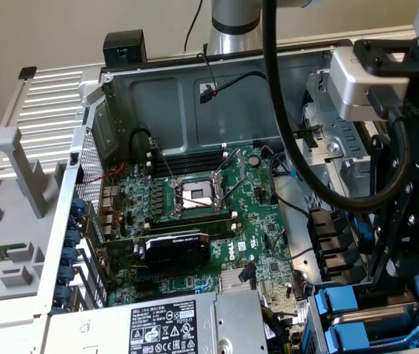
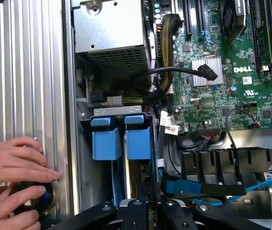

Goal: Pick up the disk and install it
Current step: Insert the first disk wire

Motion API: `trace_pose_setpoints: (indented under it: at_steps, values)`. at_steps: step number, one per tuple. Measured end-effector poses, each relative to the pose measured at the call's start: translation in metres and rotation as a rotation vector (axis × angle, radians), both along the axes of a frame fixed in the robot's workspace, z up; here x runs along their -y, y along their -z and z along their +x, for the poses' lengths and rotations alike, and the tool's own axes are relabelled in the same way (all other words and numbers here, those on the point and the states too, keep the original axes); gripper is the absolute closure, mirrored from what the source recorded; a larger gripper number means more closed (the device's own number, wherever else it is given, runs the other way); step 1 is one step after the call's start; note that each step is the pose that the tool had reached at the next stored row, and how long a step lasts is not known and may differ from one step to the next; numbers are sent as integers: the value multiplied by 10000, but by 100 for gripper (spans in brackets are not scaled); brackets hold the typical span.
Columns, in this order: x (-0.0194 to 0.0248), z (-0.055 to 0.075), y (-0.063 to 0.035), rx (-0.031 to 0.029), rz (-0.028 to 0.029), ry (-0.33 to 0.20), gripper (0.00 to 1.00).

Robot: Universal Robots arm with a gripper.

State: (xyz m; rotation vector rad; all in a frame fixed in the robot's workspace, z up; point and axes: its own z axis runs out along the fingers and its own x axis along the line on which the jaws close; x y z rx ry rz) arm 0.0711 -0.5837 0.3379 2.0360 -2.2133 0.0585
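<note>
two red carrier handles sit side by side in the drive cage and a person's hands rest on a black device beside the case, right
Not quite: the carrier handles are blue, not red. The wrist view shows the two side by side in the drive cage, with a person's hands resting on a black device beside the case.

Disk (image 2: 138,142) is seen edge-on, slotted upright in the drive cage. Its bright blue carrier end is exposed, just beside a second blue carrier.
</note>
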Motion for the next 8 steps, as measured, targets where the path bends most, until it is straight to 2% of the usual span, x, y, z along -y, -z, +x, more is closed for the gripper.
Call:
trace_pose_setpoints:
  at_steps: [4,8]
  values:
    - [0,-16,2,55,4,-2,83]
    - [0,-21,1,73,0,-2,83]
